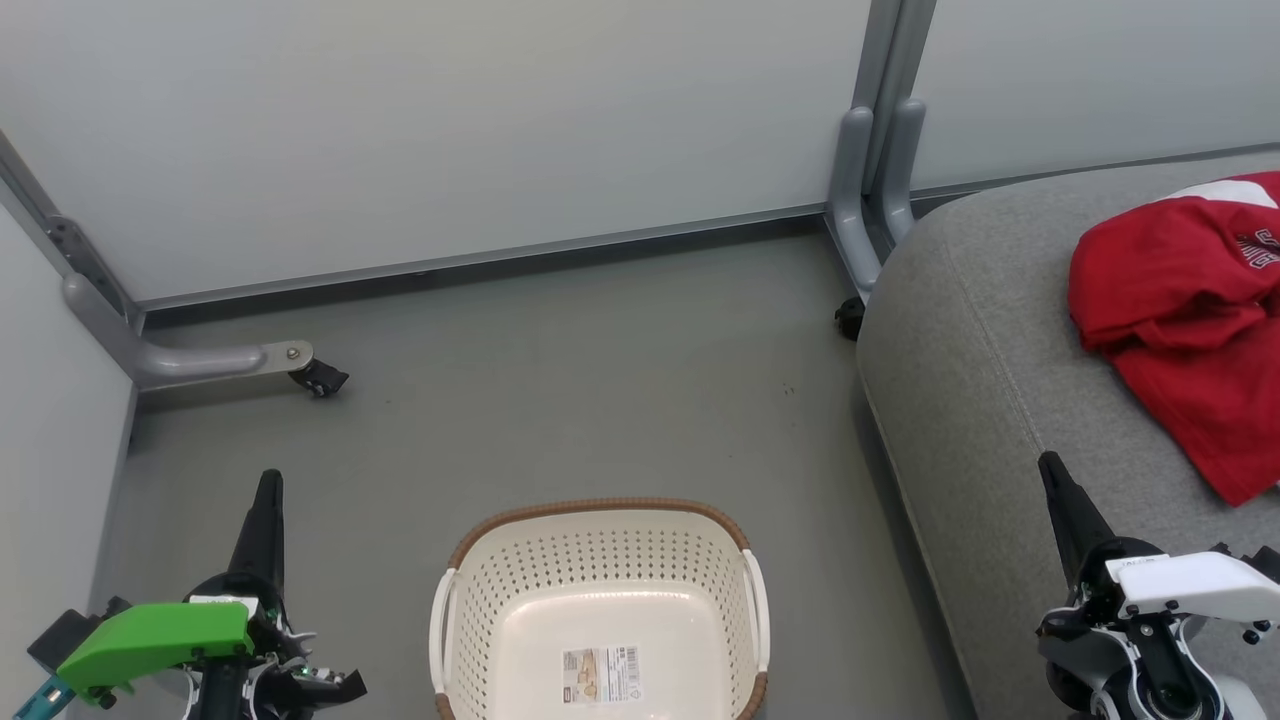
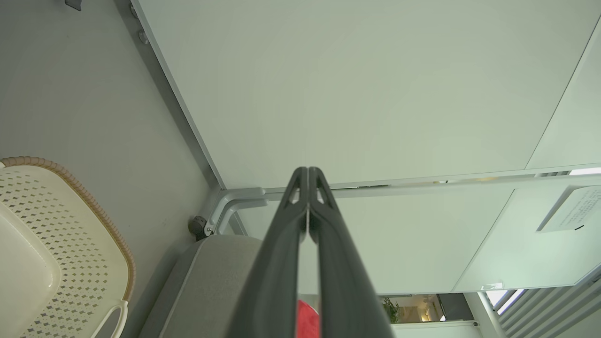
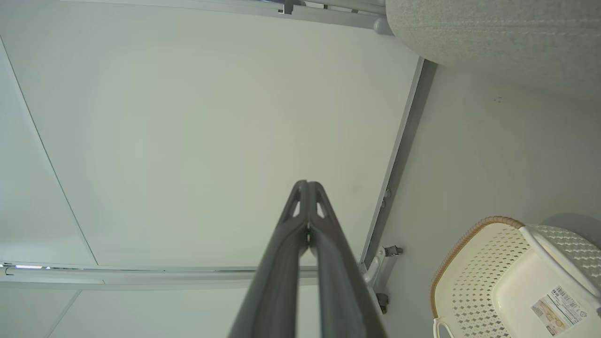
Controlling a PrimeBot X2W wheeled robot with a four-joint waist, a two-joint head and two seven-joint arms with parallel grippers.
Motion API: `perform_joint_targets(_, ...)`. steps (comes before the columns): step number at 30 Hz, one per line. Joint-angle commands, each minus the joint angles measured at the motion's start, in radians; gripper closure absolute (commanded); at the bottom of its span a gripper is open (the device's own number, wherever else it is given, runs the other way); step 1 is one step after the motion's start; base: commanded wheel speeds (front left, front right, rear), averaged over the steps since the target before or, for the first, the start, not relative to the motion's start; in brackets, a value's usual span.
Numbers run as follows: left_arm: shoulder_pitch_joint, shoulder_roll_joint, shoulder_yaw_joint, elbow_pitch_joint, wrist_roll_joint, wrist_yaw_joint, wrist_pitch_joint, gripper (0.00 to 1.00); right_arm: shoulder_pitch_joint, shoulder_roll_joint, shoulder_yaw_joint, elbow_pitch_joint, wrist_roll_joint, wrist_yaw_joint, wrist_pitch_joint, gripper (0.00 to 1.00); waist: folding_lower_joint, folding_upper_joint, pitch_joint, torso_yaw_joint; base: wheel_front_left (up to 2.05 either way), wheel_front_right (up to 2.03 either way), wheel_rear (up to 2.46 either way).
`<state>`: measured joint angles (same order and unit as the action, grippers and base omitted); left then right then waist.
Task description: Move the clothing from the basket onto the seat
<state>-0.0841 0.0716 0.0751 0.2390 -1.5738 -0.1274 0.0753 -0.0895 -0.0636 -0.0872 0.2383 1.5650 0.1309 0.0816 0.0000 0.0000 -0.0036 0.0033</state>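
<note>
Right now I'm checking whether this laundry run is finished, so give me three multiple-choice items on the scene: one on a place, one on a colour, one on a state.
1. Where does the clothing lie?
A. in the basket
B. on the seat
C. in the left end effector

2. What colour is the rim of the basket?
A. brown
B. red
C. green

3. How do the left end effector and the right end effector stand?
A. both open
B. right one shut on cloth
C. both shut, empty

Answers: 1 B, the red garments rest on the grey cushion; 2 A, a brown band tops the cream walls; 3 C, each closes to a point with nothing held.
</note>
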Motion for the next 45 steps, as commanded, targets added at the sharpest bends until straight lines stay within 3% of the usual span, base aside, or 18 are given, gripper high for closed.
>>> perform_joint_targets(1, -0.022, 0.000, 0.007, 0.003, -0.022, -0.005, 0.006, 1.00, -0.013, -0.003, -0.005, 0.003, 0.022, 0.000, 0.008, 1.00, 0.0000, 0.0000, 0.001, -0.001, 0.00, 0.00, 0.00)
perform_joint_targets(7, -0.032, -0.001, 0.013, 0.006, -0.067, -0.006, 0.021, 1.00, -0.025, -0.001, -0.011, 0.008, 0.067, 0.000, 0.021, 1.00, 0.0000, 0.0000, 0.006, -0.003, 0.00, 0.00, 0.00)
perform_joint_targets(45, -0.030, -0.008, 0.024, 0.006, -0.052, -0.006, 0.027, 1.00, -0.024, 0.004, -0.018, 0.008, 0.055, 0.000, 0.027, 1.00, 0.0000, 0.0000, 0.007, -0.003, 0.00, 0.00, 0.00)
